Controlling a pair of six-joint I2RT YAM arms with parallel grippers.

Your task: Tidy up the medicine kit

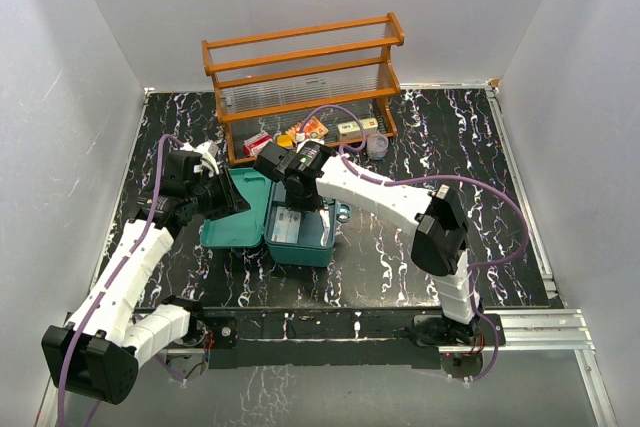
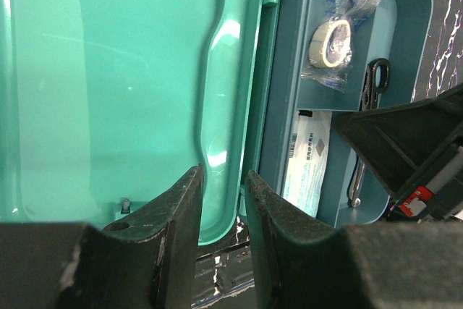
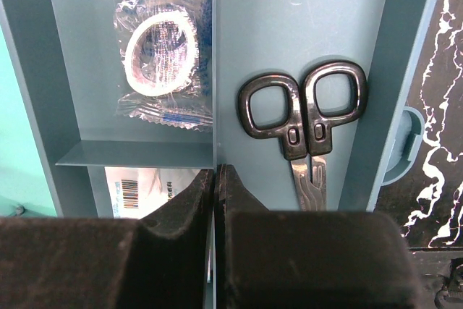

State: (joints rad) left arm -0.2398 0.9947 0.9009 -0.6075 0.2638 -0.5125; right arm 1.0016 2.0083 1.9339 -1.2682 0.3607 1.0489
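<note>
- Seen from overhead, both arms reach in from the near edge of the black marbled counter (image 1: 400,267) and meet over the open medicine kit (image 1: 235,232), which lies left of centre.
- The left wrist view shows the left pincer (image 2: 223,173) with its fingers a narrow gap apart. The rim of the teal lid (image 2: 108,92) runs into that gap, but whether they pinch it cannot be told.
- The lid lies flat with its inside up, hinged to the blue-grey tray (image 3: 289,19) on its right.
- The right wrist view shows the right pincer (image 3: 215,171) pressed together, holding nothing, right above the divider (image 3: 215,48) that splits the tray.
- The wrist cameras show the contents best; overhead, the right arm covers most of the tray.
- Left of the divider, a tape roll (image 3: 160,52) sealed in a clear bag fills one compartment, and a white barcoded packet (image 3: 145,189) lies in the next, nearer the pincer.
- Right of the divider, black-handled scissors (image 3: 304,110) lie in the long compartment.
- Only the overhead view shows the orange-brown wooden rack (image 1: 300,72) against the back wall, with small packets (image 1: 300,132) beneath it.
</note>
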